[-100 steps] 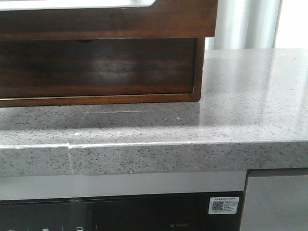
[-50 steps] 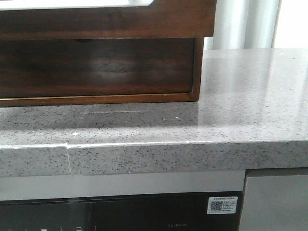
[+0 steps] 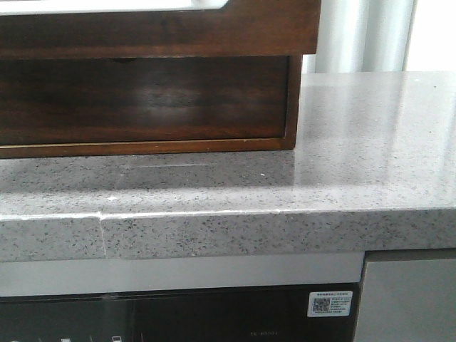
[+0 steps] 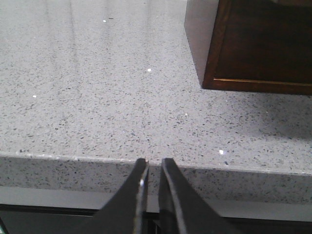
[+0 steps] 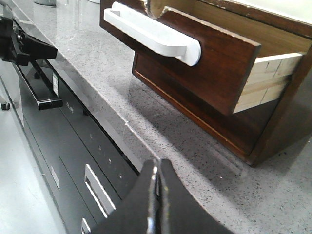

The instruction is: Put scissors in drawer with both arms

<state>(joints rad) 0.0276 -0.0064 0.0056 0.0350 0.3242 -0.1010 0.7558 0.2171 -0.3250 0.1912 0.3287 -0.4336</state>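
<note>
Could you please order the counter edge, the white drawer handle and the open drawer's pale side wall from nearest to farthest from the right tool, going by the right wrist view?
From the right tool:
1. Counter edge, just ahead of the tips.
2. White drawer handle, on the pulled-out drawer front.
3. Pale side wall, behind that front.

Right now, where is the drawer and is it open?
In the right wrist view the drawer is pulled out of the dark chest on the speckled countertop, its white handle facing the counter's front edge. The front view shows it overhanging at upper left.
</note>
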